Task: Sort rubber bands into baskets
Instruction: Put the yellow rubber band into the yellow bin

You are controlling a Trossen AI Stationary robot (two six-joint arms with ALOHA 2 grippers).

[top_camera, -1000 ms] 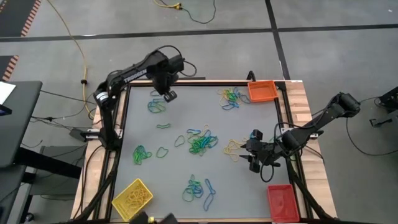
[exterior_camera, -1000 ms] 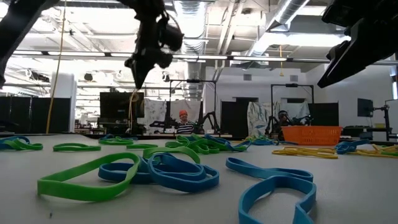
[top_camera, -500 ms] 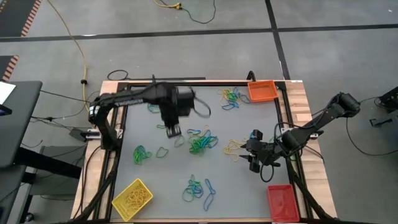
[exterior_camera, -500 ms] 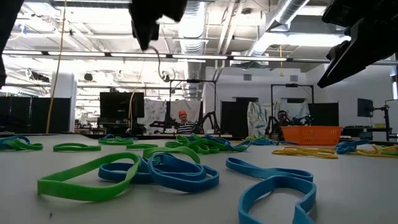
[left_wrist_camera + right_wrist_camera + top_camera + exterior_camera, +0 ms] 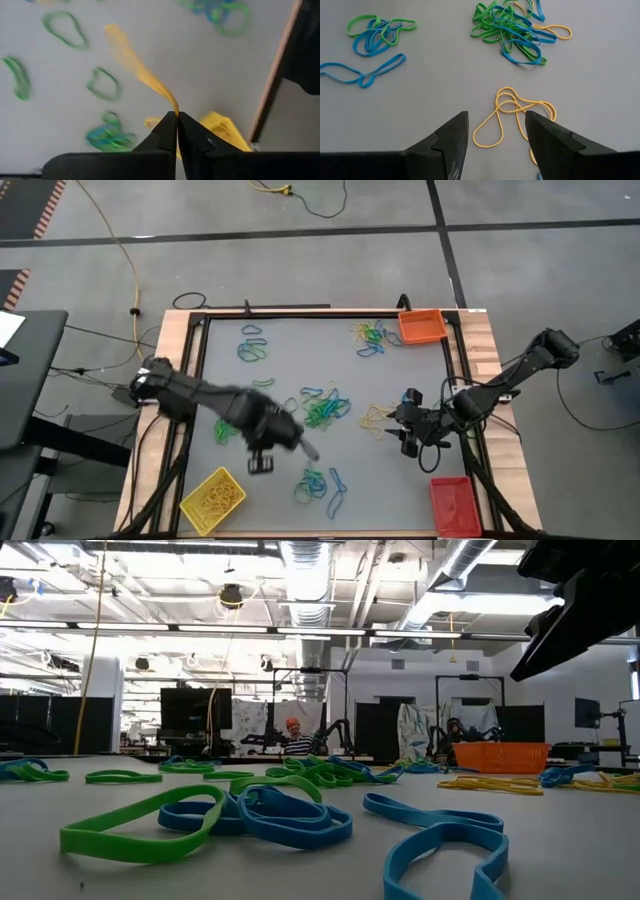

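Note:
Green, blue and yellow rubber bands lie in loose heaps (image 5: 322, 408) (image 5: 372, 337) (image 5: 318, 483) on the grey table. My left gripper (image 5: 176, 116) hangs above the table's near left part (image 5: 259, 464), pointing down, shut on a yellow rubber band (image 5: 135, 62). The yellow basket (image 5: 212, 498) stands at the near left corner, just beyond the gripper. The orange basket (image 5: 420, 327) is at the far right corner and the red basket (image 5: 452, 502) at the near right. My right gripper (image 5: 497, 125) waits open at the right side, slanting down over yellow bands (image 5: 515, 110). My left gripper pinches the yellow rubber band (image 5: 171, 102) partway along between its two shut fingertips, coming from above. The band is lifted clear of the table and trails away from the fingertips in a blurred streak.
A wooden frame with dark rails (image 5: 190, 380) borders the table. Many yellow bands lie in the yellow basket (image 5: 222, 131). In the low view green and blue bands (image 5: 250, 815) lie close in front, and a person (image 5: 293, 738) shows far off in the room behind.
My left gripper has swept quickly from the table's far left part toward the near edge and the yellow basket, rolling as it went and leaving the low view. It has stayed shut, carrying the yellow band clear of the table.

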